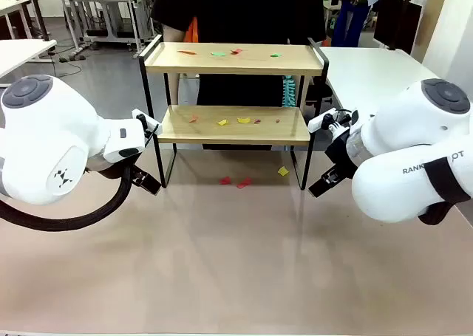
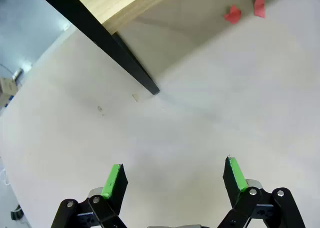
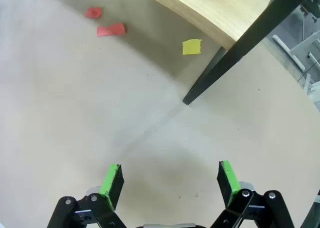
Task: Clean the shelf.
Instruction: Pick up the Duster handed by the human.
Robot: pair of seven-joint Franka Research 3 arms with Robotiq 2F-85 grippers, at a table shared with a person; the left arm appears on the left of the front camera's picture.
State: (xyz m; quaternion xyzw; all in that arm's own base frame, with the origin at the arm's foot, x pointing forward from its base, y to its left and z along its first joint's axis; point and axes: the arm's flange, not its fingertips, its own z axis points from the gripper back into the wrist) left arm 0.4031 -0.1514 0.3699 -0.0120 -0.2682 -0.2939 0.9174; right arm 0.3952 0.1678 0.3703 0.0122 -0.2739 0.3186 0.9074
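The shelf (image 1: 234,59) stands at the far middle of the table, two light wooden boards in a black frame. Small red and green paper scraps (image 1: 218,54) lie on its top board, more on the lower board (image 1: 243,120), and three on the table beneath (image 1: 244,182). My left gripper (image 1: 146,181) hovers low by the shelf's front left leg (image 2: 130,62), open and empty (image 2: 175,170). My right gripper (image 1: 325,183) hovers by the front right leg (image 3: 220,67), open and empty (image 3: 170,173). Two red scraps (image 3: 111,30) and a yellow one (image 3: 192,46) lie ahead of it.
A person in a black top (image 1: 236,11) stands right behind the shelf. The beige table top (image 1: 236,262) stretches wide in front of the shelf. White tables (image 1: 369,70) stand to the right and left behind.
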